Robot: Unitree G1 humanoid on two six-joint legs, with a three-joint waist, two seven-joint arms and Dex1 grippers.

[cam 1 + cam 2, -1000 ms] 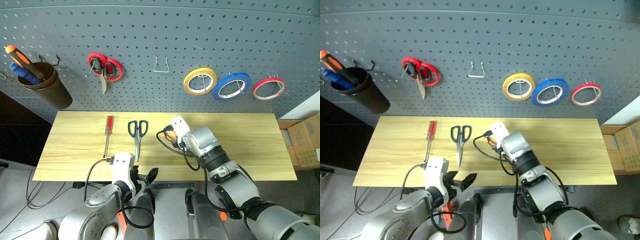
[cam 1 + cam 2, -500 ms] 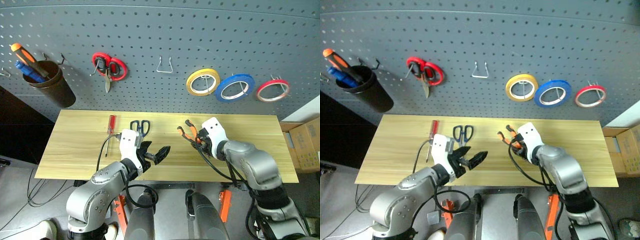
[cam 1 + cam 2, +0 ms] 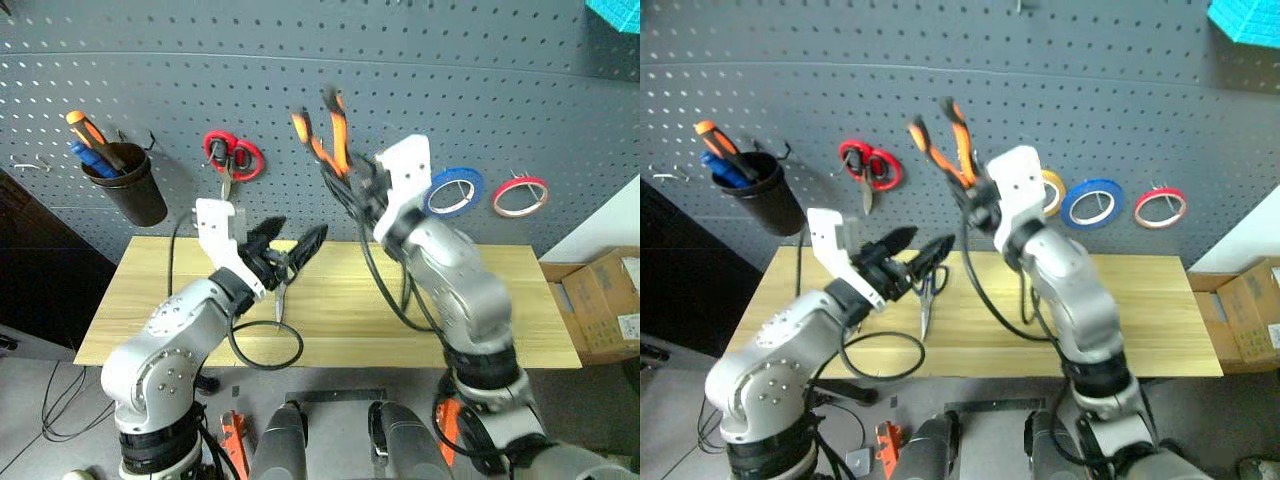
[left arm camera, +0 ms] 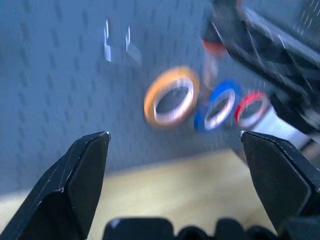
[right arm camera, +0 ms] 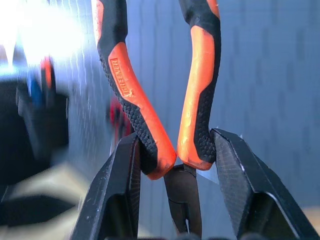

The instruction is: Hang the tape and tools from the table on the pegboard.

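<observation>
The right hand (image 3: pixel 352 178) is raised in front of the dark grey perforated pegboard (image 3: pixel 500 90), its two black fingers (image 5: pixel 117 195) pinching the small needle-nose pliers with orange-and-black handles (image 3: pixel 330 135) near the pivot, so that the two handles stand up and spread apart above the fingers, towards twelve o'clock. At about nine o'clock from it and lower, the left hand (image 3: pixel 290 245) hangs over the far edge of the pale yellow wood-grain surface (image 3: pixel 480 310), its fingers (image 4: pixel 75 185) spread wide with nothing between them. Just beneath that hand, the scissors with dark blue-black handles (image 3: pixel 928 295) lie on the surface, blades pointing towards six o'clock. On the pegboard at three o'clock from the right hand hangs the thin flat ring of blue tape (image 3: pixel 452 192), with a red tape ring (image 3: pixel 519 195) beyond it further towards three o'clock and a yellow tape ring (image 3: pixel 1048 192) on its other side, partly behind the right arm. At nine o'clock from the raised pliers, a pair of red-handled scissors (image 3: pixel 232 160) hangs on a hook, and further the same way a dark brown cup (image 3: pixel 130 188) fixed to the board holds an orange-and-black-handled screwdriver (image 3: pixel 92 137) and a blue-handled tool (image 3: pixel 85 155).
</observation>
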